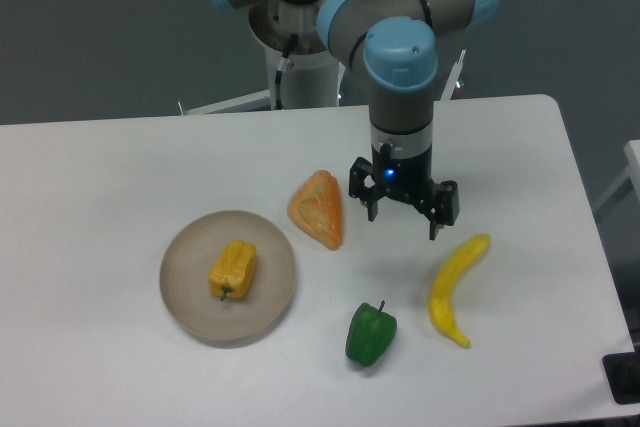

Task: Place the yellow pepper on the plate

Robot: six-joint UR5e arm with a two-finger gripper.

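The yellow pepper [232,269] lies on its side in the middle of the round grey-beige plate [185,302] at the table's left front. My gripper [403,220] hangs open and empty well to the right of the plate, between the orange triangular piece and the banana, with nothing between its fingers.
An orange triangular bread-like piece [319,209] lies just left of the gripper. A green bell pepper [370,334] sits near the front edge, and a curved yellow banana [453,287] lies right of it, below the gripper.
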